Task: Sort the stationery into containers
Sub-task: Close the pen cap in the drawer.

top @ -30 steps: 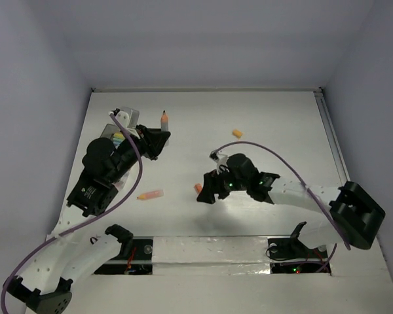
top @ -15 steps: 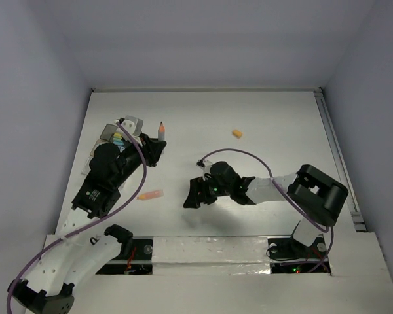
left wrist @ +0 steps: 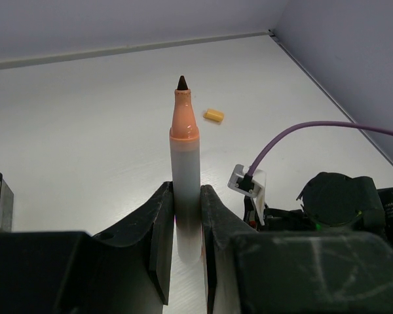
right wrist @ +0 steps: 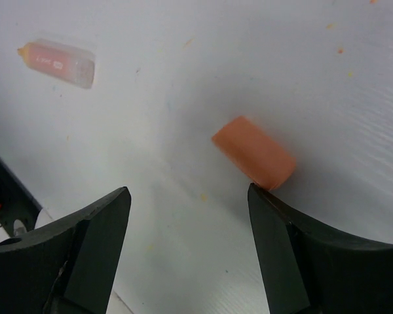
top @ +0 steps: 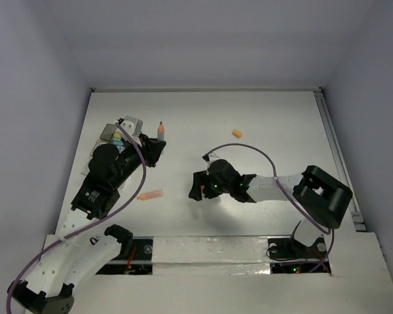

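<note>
Greyish, a small square box (top: 132,124) is seen at the left of the white table (top: 281,118). Just right of it, the left gripper (left wrist: 185,196) is clamped on an orange-tipped marker (left wrist: 185,163), whose dark tip points out beyond the fingers. A capped orange marker (top: 150,194) is seen lying flat nearer the front. Further right, the right gripper (right wrist: 188,193) is held with jaws apart over an orange eraser block (right wrist: 254,152), which lies close to one finger. A yellow block (top: 237,133) is seen lying farther back.

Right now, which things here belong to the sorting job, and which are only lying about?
Job: grey marker with orange tip, in the left pincer; orange stubby eraser block; small yellow block; short orange capped marker; greyish square box.
Not job: purple cable; white table.
</note>
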Tool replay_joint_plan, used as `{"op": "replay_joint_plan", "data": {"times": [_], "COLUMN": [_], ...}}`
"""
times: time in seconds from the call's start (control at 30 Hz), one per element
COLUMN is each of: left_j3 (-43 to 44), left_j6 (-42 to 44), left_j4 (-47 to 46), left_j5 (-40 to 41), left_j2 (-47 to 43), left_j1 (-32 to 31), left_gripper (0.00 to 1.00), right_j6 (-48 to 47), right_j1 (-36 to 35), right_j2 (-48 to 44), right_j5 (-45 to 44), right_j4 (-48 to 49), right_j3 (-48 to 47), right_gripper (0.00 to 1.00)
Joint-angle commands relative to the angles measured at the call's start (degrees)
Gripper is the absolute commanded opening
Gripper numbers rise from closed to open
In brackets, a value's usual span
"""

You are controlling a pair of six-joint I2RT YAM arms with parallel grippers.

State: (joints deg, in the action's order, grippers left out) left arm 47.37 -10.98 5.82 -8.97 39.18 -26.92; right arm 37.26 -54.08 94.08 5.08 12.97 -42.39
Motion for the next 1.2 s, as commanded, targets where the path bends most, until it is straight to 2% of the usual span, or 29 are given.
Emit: {"op": "replay_joint_plan", "data": {"times": [0.0,0.37,0.53,0.83,1.17], "left_j3": [0.1,0.1,0.1,0.2,0.1], "left_j6": [0.4,0.4,0.5,0.5,0.4], "left_j4": [-3.0,-2.8,-2.8,-2.8,-2.9], "left_j5": [-0.7,-0.3,-0.3,-0.4,-0.8], "left_j2": [-0.1,-0.2,-0.6,-0.8,-0.9], "left_j1": [0.1,0.1,0.1,0.1,0.1], "left_gripper": [0.0,0.0,0.0,0.0,0.0], "right_j6": [-2.7,-5.0,-5.9,-8.4,-8.0], "right_j1": [0.1,1.2,1.7,1.7,2.2], "right_j2": [-1.3,5.3,7.4,11.0,12.7], "right_j5": [-7.2,-6.1,-6.7,-11.8,-10.0], "right_j4": [-4.0,-4.0,-6.7,-15.6,-18.8], "right_j3": [-3.1,-10.5,-13.2,-18.1,-19.6], "right_gripper": [0.78,0.79,0.75,0.64,0.39]}}
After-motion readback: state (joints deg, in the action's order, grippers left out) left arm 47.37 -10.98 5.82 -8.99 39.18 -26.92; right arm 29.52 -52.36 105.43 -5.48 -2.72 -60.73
